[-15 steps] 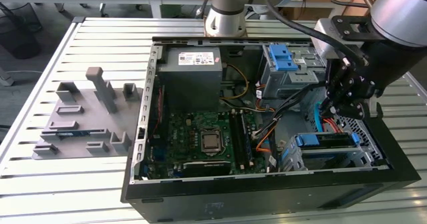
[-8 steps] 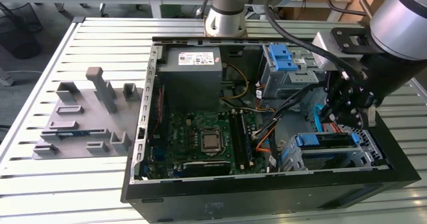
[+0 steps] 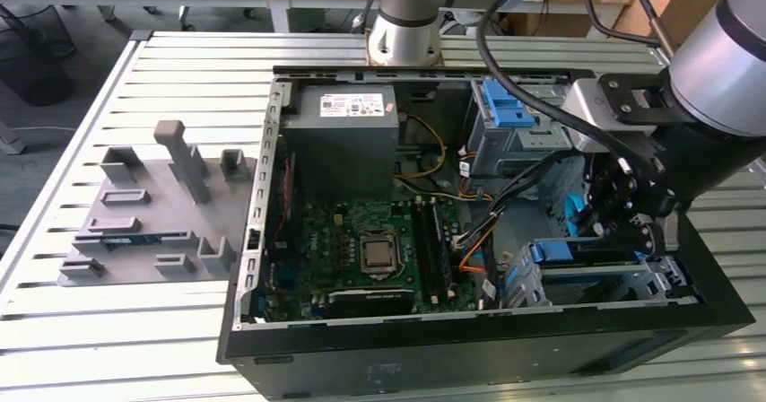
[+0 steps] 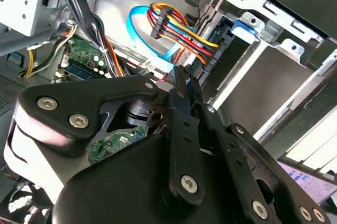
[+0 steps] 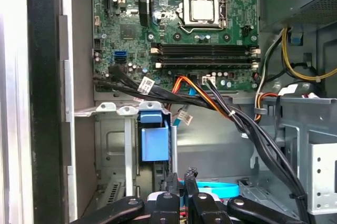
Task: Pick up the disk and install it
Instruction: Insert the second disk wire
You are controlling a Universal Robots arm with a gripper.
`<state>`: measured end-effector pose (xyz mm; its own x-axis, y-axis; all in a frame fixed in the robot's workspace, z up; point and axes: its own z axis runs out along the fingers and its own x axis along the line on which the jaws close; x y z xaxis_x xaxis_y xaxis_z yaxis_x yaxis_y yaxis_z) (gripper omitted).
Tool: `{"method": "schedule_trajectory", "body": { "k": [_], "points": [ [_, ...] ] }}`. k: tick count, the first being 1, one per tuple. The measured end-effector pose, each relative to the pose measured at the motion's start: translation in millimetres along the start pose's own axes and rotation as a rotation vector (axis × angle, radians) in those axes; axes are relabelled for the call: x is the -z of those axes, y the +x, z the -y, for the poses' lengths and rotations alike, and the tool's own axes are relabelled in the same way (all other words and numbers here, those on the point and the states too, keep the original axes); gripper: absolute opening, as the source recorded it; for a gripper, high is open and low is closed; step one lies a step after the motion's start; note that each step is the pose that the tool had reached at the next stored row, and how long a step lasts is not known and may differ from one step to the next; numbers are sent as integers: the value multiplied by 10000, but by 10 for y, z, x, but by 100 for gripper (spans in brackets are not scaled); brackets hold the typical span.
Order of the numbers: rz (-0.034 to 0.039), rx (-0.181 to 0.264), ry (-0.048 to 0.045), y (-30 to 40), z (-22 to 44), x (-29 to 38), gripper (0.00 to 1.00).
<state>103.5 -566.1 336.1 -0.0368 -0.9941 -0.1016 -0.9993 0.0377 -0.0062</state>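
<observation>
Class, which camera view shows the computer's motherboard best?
The exterior view: nearly the whole motherboard shows. The first wrist view crops it, cables crossing one edge; the second wrist view shows small green patches.

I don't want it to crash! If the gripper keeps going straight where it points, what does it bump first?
Probably the bundle of coloured cables just ahead of the gripper, beside the drive cage; depth is hard to judge.

No legible text or labels
</observation>
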Motion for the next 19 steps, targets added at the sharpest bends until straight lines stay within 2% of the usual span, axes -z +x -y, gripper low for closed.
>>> {"method": "schedule_trajectory", "body": {
  "k": [4,19],
  "points": [
    [0,0,0,38,1,-2,16],
    [1,1,0,102,13,-6,16]
  ]
}}
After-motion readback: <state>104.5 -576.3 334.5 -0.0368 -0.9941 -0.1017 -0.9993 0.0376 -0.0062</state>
